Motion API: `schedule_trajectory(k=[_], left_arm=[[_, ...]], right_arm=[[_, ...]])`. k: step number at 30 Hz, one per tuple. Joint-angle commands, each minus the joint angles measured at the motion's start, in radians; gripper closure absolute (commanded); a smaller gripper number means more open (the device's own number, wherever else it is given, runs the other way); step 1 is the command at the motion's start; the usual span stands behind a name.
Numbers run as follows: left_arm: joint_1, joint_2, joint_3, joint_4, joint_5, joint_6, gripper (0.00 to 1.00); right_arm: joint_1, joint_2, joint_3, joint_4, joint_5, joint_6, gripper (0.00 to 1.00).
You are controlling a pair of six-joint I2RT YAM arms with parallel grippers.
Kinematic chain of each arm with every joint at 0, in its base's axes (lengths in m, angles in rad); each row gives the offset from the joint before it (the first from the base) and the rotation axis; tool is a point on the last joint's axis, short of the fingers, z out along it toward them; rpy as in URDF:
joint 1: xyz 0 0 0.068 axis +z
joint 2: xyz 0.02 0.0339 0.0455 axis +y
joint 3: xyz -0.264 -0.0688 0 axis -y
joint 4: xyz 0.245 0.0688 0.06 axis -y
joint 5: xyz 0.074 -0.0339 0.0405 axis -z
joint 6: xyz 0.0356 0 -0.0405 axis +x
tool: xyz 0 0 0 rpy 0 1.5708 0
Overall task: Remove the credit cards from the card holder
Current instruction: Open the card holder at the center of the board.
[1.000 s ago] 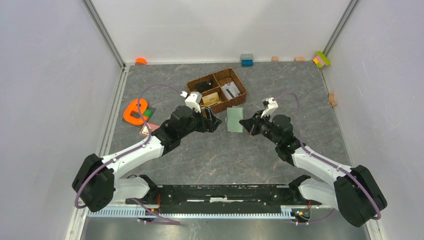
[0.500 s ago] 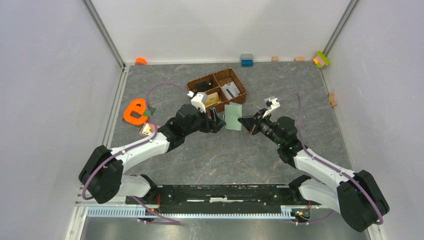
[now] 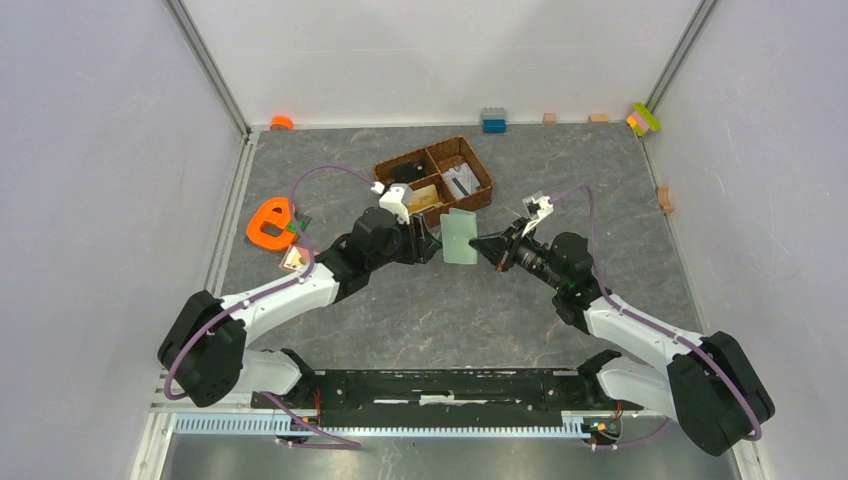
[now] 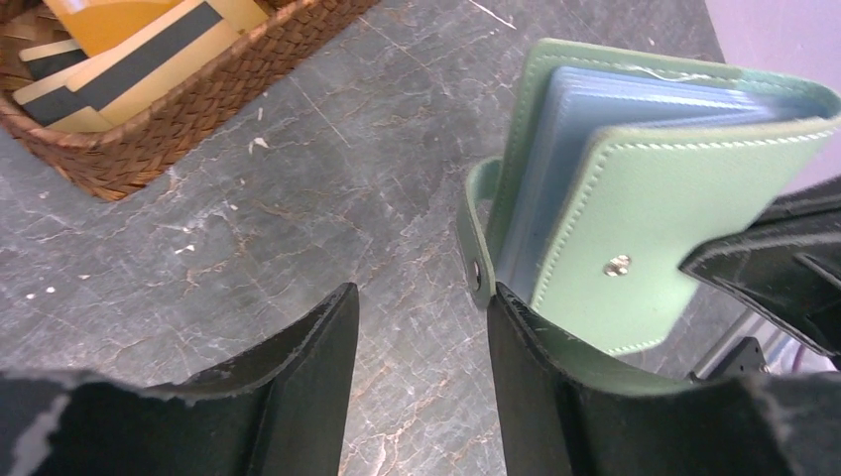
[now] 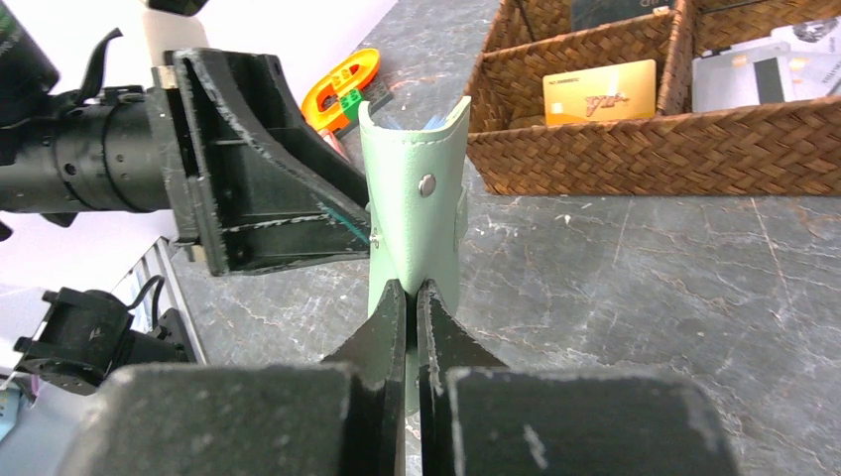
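Left of the woven wicker basket (image 3: 420, 151) lies one orange e-shaped piece (image 3: 268, 222). Just in front of the basket I see my left gripper (image 4: 421, 297), its two black fingers parted with the card holder's edge between them (the grey, veined tabletop (image 4: 298, 198) shows through). Next comes the single card holder (image 5: 412, 198), upright, in smooth sage-green leather with stitched edges and pale blue sleeves. My right gripper (image 5: 409, 288) is clamped on its spine.

White arm links (image 3: 280, 295), black joints (image 3: 200, 365), purple cables (image 3: 320, 172), scuffed black fingers (image 4: 307, 377), possibly rubber-padded
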Motion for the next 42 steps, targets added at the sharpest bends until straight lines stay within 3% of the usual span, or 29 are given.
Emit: schedule_trajectory(k=[1, 8, 15, 17, 23, 26, 28, 31, 33, 34, 37, 42], left_arm=[[0.009, -0.003, 0.042, -0.005, -0.043, -0.012, 0.45], [0.009, -0.005, 0.043, -0.007, -0.045, -0.012, 0.46], [0.018, 0.0, 0.039, 0.024, 0.03, -0.018, 0.36], [0.028, 0.006, 0.03, 0.052, 0.078, -0.029, 0.44], [0.046, 0.038, 0.034, 0.082, 0.161, -0.053, 0.8], [0.046, 0.037, 0.033, 0.085, 0.168, -0.054, 0.91], [0.046, 0.035, 0.03, 0.084, 0.164, -0.054, 0.98], [0.046, 0.037, 0.03, 0.077, 0.152, -0.055, 0.98], [0.046, 0.042, 0.036, 0.07, 0.155, -0.055, 0.98], [0.046, 0.047, 0.038, 0.07, 0.159, -0.057, 0.98], [0.046, 0.065, 0.046, 0.07, 0.178, -0.061, 0.98], [0.046, 0.098, 0.063, 0.065, 0.207, -0.072, 0.98]], right_arm=[[-0.001, 0.011, 0.011, 0.102, -0.055, 0.015, 1.0], [0.0, 0.042, 0.02, 0.127, -0.096, 0.032, 1.0], [-0.001, 0.056, 0.023, 0.146, -0.12, 0.047, 1.0], [-0.001, 0.053, 0.021, 0.145, -0.114, 0.047, 1.0], [-0.001, 0.043, 0.019, 0.122, -0.083, 0.041, 1.0], [-0.001, 0.039, 0.015, 0.113, -0.061, 0.04, 1.0], [-0.001, 0.034, 0.018, 0.07, -0.013, 0.036, 0.94], [-0.001, 0.035, 0.041, -0.061, 0.105, 0.008, 0.73], [-0.004, 0.049, 0.069, -0.15, 0.164, -0.008, 0.41], [-0.005, 0.061, 0.086, -0.194, 0.186, -0.016, 0.32], [-0.005, 0.1, 0.141, -0.281, 0.188, -0.052, 0.26], [-0.005, 0.147, 0.161, -0.279, 0.13, -0.054, 0.25]])
